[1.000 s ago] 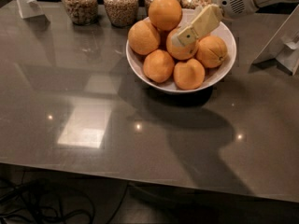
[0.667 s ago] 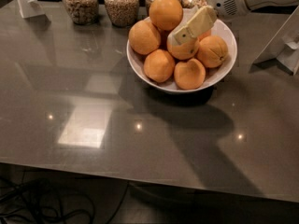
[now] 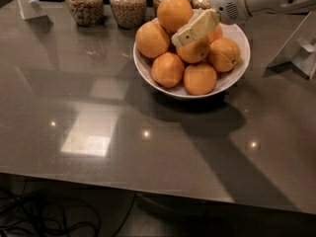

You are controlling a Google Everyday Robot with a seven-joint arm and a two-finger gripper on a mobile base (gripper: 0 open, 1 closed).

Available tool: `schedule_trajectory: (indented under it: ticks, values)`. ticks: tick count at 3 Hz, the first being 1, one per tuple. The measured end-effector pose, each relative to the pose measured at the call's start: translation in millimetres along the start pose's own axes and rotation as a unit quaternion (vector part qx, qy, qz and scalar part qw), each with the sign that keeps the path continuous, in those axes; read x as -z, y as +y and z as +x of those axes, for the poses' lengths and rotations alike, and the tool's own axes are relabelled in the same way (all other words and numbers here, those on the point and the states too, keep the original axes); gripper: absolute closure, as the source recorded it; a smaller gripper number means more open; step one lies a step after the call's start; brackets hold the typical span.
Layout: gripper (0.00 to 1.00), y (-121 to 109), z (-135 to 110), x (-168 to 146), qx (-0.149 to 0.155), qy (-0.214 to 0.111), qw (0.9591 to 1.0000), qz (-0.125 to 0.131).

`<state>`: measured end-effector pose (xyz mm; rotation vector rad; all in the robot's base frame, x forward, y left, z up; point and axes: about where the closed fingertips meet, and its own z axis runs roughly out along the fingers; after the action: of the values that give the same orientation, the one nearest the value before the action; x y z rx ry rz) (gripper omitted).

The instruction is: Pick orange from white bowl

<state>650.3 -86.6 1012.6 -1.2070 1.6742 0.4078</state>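
Note:
The white bowl (image 3: pixel 240 41) stands on the dark table at the back right, piled with several oranges. The orange (image 3: pixel 174 12), large, smooth and round, lies on top of the pile at the bowl's back left. My gripper (image 3: pixel 190 32) reaches in from the upper right, its cream tip slanting down to the left over the middle of the pile. It is just right of and below the top orange and above a middle orange (image 3: pixel 193 52). It holds nothing that I can see.
Glass jars of grain (image 3: pixel 85 4) (image 3: pixel 128 5) stand right behind the bowl. A white stand (image 3: pixel 27 1) is at the back left and another (image 3: pixel 298 48) at the right. The table's front edge (image 3: pixel 148 191) has cables on the floor below.
My gripper has moved a little to the left over the pile, closer to the top orange. The oranges and bowl have not moved.

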Motion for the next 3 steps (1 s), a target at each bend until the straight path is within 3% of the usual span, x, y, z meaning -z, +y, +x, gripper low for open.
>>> schedule_trajectory:
  ticks: [1, 2, 3]
  values:
    - [0.0, -3, 1, -13, -0.004, -0.006, 1.0, -0.005]
    - [0.07, -4, -3, -24, -0.002, -0.014, 0.9999, -0.01]
    - [0.26, -6, -7, -32, 0.0, -0.018, 0.9997, -0.013]
